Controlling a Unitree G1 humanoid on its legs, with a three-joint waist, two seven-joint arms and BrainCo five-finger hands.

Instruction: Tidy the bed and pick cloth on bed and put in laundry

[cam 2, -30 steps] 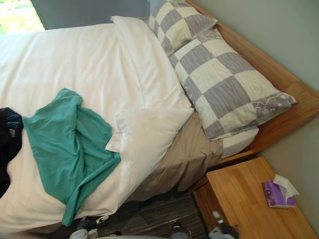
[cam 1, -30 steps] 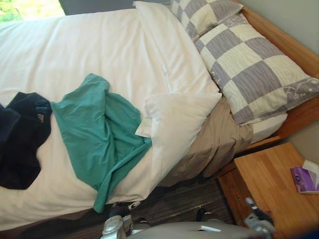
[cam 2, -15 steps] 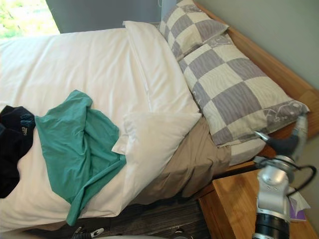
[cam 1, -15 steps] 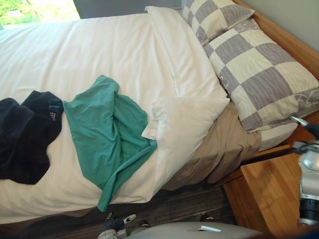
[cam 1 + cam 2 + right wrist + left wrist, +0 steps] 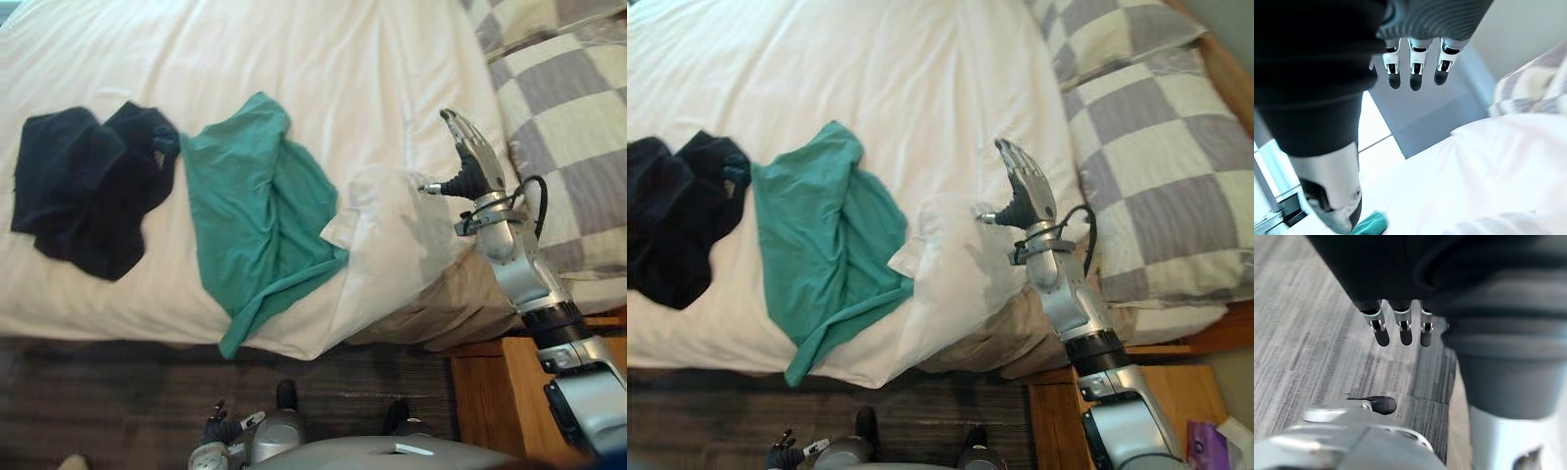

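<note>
Holding nothing: right hand (image 5: 475, 159) upright over bed (image 5: 294, 59) near edge, fingers straight; left hand (image 5: 1405, 332) relaxed above floor (image 5: 1312, 333).

Bed (image 5: 294, 59) with teal cloth (image 5: 260, 211), dark cloth (image 5: 88, 186), pillows (image 5: 578, 127)

The teal cloth (image 5: 257, 211) looks matt (nightstand (image 5: 487, 401): wood).

i log a light brown wooden bedside table (image 5: 1205, 392) at the lower right. a purple tissue packet with white tissue showing at its top (image 5: 1207, 443) lies on the table's right part. dark grey wood-grain floor (image 5: 715, 411) runs along the near edge. two grey-and-cream checked pillows (image 5: 1176, 186) lie side by side at the upper right.
</note>
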